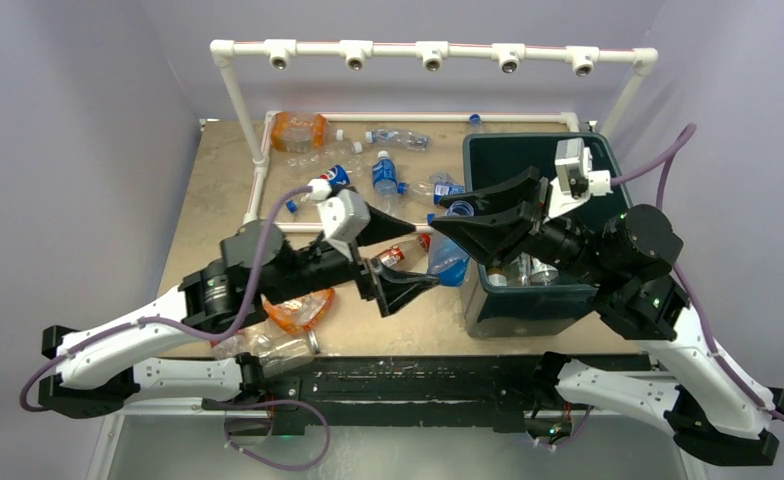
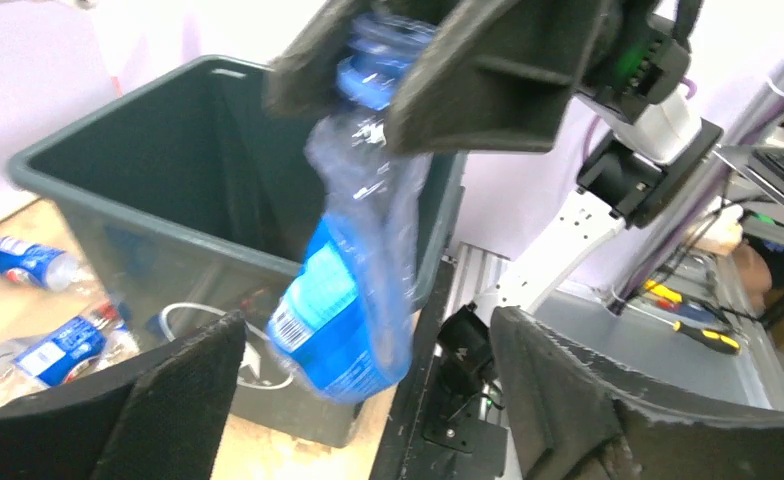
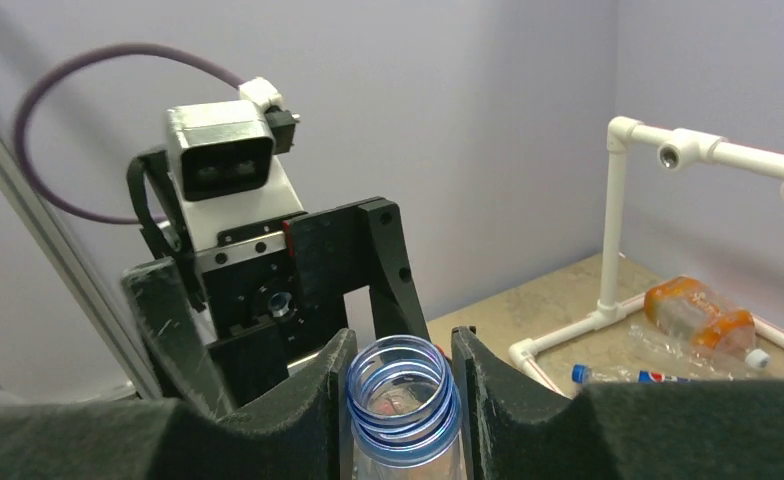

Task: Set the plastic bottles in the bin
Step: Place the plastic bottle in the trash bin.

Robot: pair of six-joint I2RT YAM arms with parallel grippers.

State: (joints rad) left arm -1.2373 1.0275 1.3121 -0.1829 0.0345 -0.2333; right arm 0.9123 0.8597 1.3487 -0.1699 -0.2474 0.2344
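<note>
One bottle (image 2: 340, 310) hangs by its capless neck, pinched between the closed right fingers (image 3: 303, 420), just outside the bin (image 2: 168, 150); left fingers (image 2: 183, 385) stand wide, empty. Best swing it clear over the rim before letting go

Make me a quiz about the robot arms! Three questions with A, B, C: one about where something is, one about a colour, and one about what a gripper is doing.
1. Where is the bottle held by the right gripper?
A. Hanging beside the bin
B. Lying on the table
C. Down inside the bin

2. What colour is its label?
A. Red
B. Blue
C. Yellow

3. How is the left gripper?
A. Shut on a bottle
B. Shut on nothing
C. Open

Answers:
1 A, it dangles by its neck just outside the bin's wall.
2 B, the wrap is bright blue.
3 C, its fingers stand wide apart and touch nothing.
</note>
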